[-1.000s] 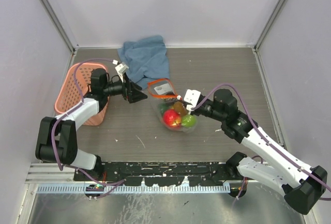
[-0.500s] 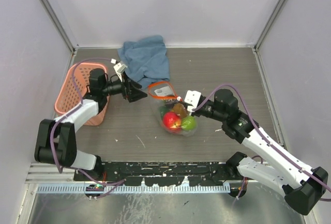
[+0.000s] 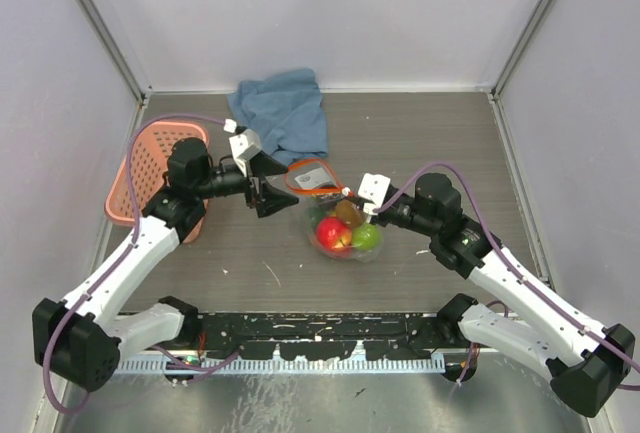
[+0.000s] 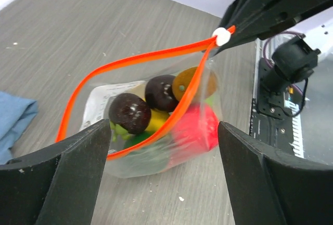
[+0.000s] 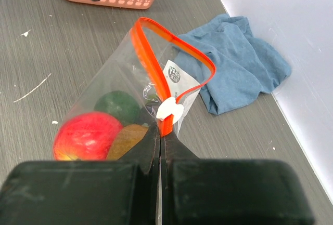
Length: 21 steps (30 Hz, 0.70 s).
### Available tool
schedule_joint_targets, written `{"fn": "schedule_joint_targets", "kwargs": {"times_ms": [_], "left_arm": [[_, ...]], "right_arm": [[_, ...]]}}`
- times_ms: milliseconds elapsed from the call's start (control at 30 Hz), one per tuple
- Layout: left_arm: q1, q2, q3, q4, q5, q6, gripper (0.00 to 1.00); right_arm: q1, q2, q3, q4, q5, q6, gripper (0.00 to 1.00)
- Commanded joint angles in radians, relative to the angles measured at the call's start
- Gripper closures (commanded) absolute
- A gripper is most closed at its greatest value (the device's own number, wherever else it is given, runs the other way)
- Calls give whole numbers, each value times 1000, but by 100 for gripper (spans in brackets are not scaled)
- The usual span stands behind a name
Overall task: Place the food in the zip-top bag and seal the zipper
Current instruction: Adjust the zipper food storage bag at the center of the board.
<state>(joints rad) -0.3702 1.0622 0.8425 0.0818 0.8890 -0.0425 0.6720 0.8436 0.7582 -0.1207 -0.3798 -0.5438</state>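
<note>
The clear zip-top bag point(image 3: 345, 248) stands in the middle of the table with the food point(image 3: 338, 233) inside: red, green, yellow, orange and dark brown toy fruits point(image 4: 130, 111). Its red-orange zipper point(image 4: 135, 61) gapes in a loop. My right gripper point(image 5: 160, 131) is shut on the zipper's end, just below the white end piece point(image 5: 169, 109), and holds that corner up. My left gripper point(image 4: 164, 126) is open and faces the bag's mouth from the left, one finger to each side of the bag and clear of it. In the top view the left gripper point(image 3: 268, 193) sits by the loop's left end.
A pink lattice basket point(image 3: 150, 168) stands at the left, partly under my left arm. A crumpled blue cloth point(image 3: 282, 113) lies at the back, just behind the bag. Side walls close in the table on the left, right and back.
My left arm has swung forward and its open gripper has shifted slightly toward the bag. The bag's mouth has stayed about as wide as before. The right gripper has kept its hold in place.
</note>
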Motion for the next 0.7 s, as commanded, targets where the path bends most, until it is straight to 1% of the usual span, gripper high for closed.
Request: {"fn": "schedule_joint_targets", "kwargs": {"times_ms": [0, 133, 400, 467, 667], "left_arm": [[-72, 33, 97, -137, -7, 89, 17], [-126, 86, 146, -167, -13, 123, 19], [-167, 217, 268, -248, 9, 179, 24], [-176, 249, 285, -259, 35, 181, 27], [-217, 279, 324, -294, 54, 206, 41]], "right_arm": [[-2, -31, 12, 101, -5, 19, 99], [-2, -23, 10, 106, -15, 20, 99], [-2, -9, 10, 99, -26, 20, 99], [-3, -7, 9, 99, -26, 21, 99], [-2, 14, 14, 99, -24, 30, 99]]}}
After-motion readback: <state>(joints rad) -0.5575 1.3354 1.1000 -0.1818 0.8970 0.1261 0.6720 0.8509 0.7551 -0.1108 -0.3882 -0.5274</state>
